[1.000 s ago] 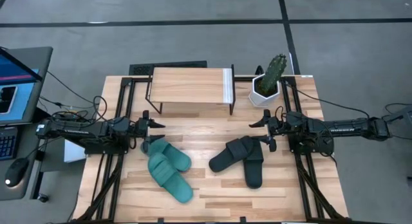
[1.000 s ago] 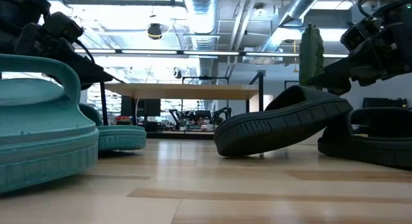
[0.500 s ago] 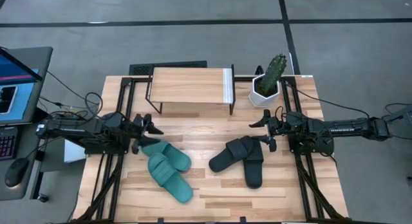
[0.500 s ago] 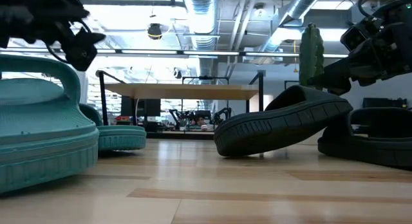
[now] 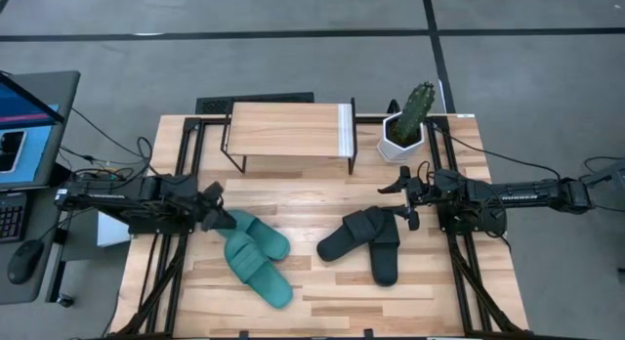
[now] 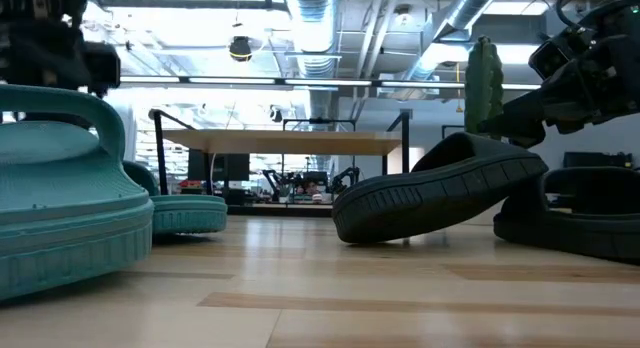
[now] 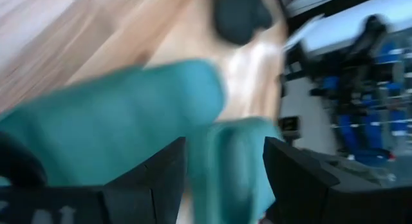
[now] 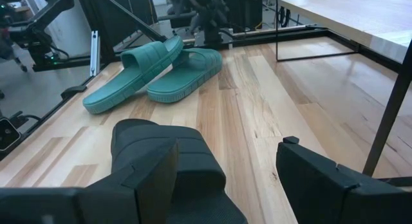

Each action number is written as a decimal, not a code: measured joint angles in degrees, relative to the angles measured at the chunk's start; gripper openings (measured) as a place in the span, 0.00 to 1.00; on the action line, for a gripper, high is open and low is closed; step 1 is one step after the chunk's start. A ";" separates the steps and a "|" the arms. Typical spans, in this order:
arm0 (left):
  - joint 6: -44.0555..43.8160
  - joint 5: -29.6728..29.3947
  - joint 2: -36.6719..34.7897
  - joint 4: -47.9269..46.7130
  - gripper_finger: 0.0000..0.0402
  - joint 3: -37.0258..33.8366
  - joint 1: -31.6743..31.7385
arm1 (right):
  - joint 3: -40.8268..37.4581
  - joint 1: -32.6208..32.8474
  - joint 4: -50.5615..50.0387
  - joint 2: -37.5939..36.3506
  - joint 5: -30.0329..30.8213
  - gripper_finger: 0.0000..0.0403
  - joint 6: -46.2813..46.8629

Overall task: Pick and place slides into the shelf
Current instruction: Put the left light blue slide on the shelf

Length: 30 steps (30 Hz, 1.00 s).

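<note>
Slides, teal pair (image 5: pixel 256 257) and black pair (image 5: pixel 366 242), lie mid-desk before the shelf (image 5: pixel 289 133), likely light, soft, grippy rubber best pinched at the strap, left gripper (image 5: pixel 217 211) jaws apart at teal strap, right gripper (image 5: pixel 400 195) jaws apart beside black.

A pale wooden-plank tabletop (image 5: pixel 322 281) carries a low wood-topped black-framed shelf (image 5: pixel 288 132), a white-potted green cactus (image 5: pixel 408 120), two teal rubber slides (image 5: pixel 256 254) and two black rubber slides (image 5: pixel 366 242).
</note>
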 joint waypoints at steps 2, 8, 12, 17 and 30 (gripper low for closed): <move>-0.94 0.00 0.02 -3.37 0.48 0.00 0.00 | -0.02 -0.01 0.00 0.01 0.01 0.62 0.00; -1.36 1.32 0.00 -6.36 0.48 0.04 0.00 | 0.00 0.01 -0.01 -0.01 -0.01 0.62 0.00; -1.29 3.06 0.00 -6.32 0.48 0.04 0.00 | -0.02 0.01 0.00 0.01 -0.01 0.62 0.00; -0.71 4.60 0.00 -6.31 0.48 0.07 0.00 | 0.00 0.01 0.00 0.00 0.00 0.62 0.01; 1.42 5.96 0.00 -9.15 0.48 0.11 -0.02 | -0.02 -0.01 0.00 -0.01 0.01 0.62 0.00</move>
